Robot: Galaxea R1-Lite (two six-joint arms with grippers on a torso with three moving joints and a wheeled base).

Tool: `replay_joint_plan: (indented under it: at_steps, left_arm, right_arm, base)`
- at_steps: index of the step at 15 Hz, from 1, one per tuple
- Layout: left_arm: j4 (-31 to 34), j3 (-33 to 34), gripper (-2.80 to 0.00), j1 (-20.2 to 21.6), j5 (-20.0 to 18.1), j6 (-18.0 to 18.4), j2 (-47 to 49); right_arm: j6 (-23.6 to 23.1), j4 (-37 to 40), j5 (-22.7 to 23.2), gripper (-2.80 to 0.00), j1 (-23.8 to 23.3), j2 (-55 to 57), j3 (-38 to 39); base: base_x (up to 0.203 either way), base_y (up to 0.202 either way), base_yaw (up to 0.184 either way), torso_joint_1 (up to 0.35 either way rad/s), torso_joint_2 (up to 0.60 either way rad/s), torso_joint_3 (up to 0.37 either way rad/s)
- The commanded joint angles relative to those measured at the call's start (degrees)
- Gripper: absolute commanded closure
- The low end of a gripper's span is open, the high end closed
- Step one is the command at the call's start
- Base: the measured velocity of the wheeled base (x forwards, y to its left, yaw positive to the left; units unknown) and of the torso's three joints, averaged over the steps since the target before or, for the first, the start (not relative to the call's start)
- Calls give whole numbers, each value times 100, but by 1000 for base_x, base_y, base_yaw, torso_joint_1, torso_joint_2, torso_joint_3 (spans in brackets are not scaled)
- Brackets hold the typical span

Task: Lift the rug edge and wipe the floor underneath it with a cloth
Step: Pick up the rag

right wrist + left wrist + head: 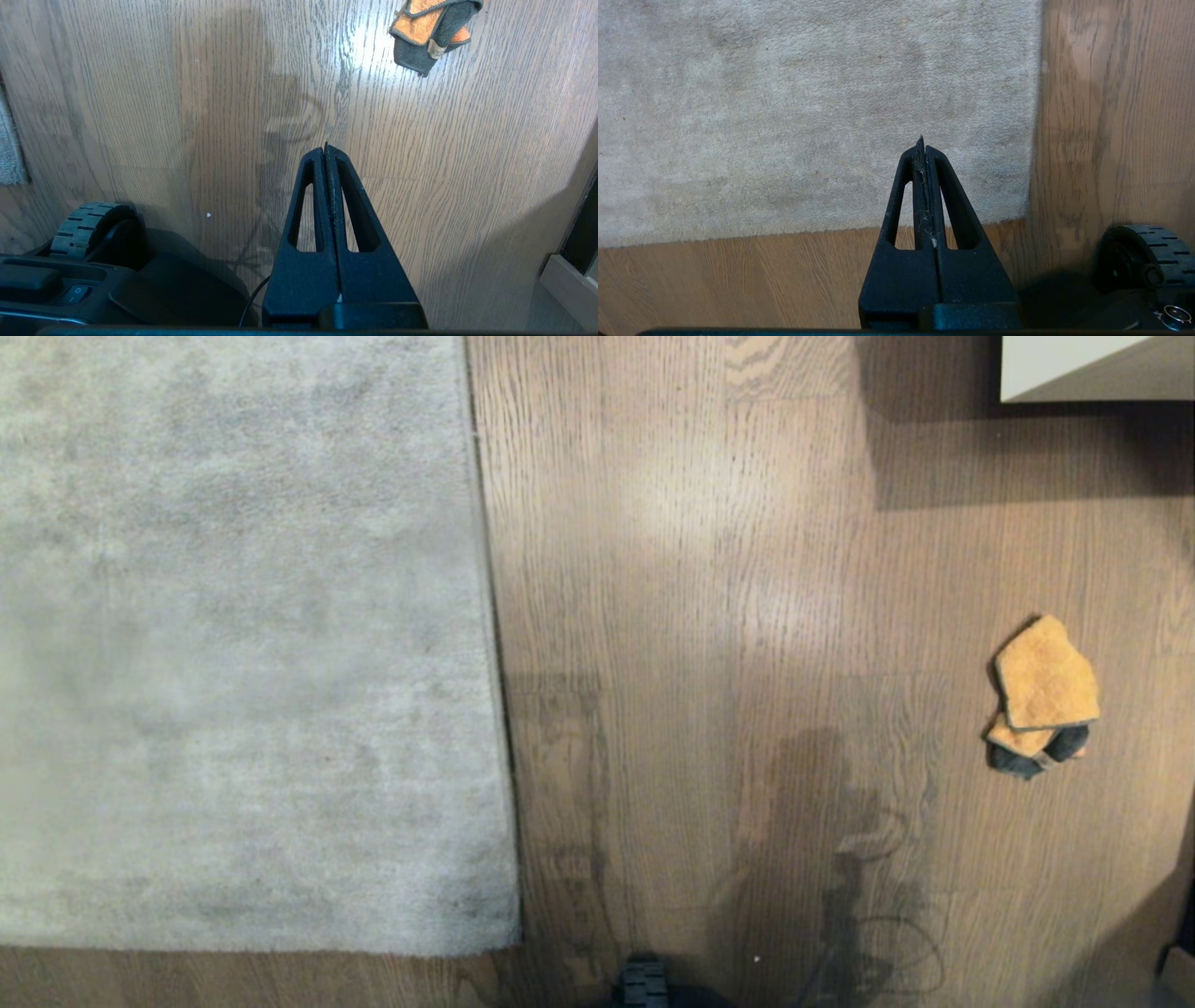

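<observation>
Two grippers hang above the floor, neither touching anything. The left gripper (pixel 923 144) has its black fingers pressed together with nothing between them, and its wrist view looks down on the near corner of the pale grey rug (pixel 233 644). The right gripper (pixel 325 148) is likewise closed and empty, poised over bare planks, with its shadow falling on the wood below it.

The rug lies flat on the left of the head view. Its rug edge (pixel 490 644) runs straight from the far side toward the robot and turns a squared corner (pixel 509 938) close to the robot's base. No part of the border is raised, and the backing is hidden.

To the right of that border stretches the floor (pixel 709 616), brown wood-grain planks with a soft sheen in the middle. Well apart from the rug, on the right side, the cloth (pixel 1043 695) lies crumpled on the planks: orange-tan on top, with a dark grey fold underneath and what may be a small label at its near end.

A black ridged wheel (pixel 644 982) of the base shows at the near margin of the head view, just beside the rug corner. At the far right a pale piece of furniture (pixel 1092 369) casts a dark shadow on the planks.
</observation>
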Motion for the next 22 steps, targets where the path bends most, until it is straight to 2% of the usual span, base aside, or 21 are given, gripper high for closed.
replay_joint_plan:
  at_steps: [1, 9, 13, 22]
  left_arm:
    - [-6, 1, 0, 0, 4, 3, 0]
    - [-2, 1, 0, 0, 4, 3, 0]
    - [-2, 1, 0, 0, 4, 3, 0]
    - [-2, 1, 0, 0, 4, 3, 0]
  right_arm:
    - [-6, 2, 3, 0, 2, -2, 0]
    - [-32, 2, 3, 0, 2, -2, 0]
    - [-273, 20, 21, 0, 2, -2, 0]
    - [-234, 132, 12, 0, 2, -2, -45]
  base:
    - [0, 0, 0, 0, 0, 0]
    - [0, 0, 0, 0, 0, 0]
    - [0, 0, 0, 0, 0, 0]
    - [0, 0, 0, 0, 0, 0]
